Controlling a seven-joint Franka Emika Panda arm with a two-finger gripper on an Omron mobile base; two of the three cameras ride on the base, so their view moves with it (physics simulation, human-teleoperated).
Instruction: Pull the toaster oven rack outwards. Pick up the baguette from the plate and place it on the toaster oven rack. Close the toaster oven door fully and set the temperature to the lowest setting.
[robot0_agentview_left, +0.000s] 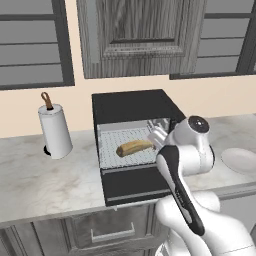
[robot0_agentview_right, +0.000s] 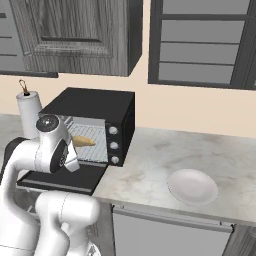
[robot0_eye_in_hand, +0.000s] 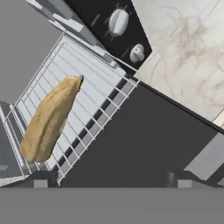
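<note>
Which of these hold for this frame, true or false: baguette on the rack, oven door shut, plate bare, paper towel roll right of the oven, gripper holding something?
1. The baguette lies on the rack. True.
2. The door of the toaster oven is shut. False: it hangs open, folded down flat in front of the cavity.
3. The plate has nothing on it. True.
4. The paper towel roll stands to the right of the oven. False: it stands on the counter to the oven's left.
5. The gripper holds the baguette. False: its fingers are spread apart with nothing between them.
</note>
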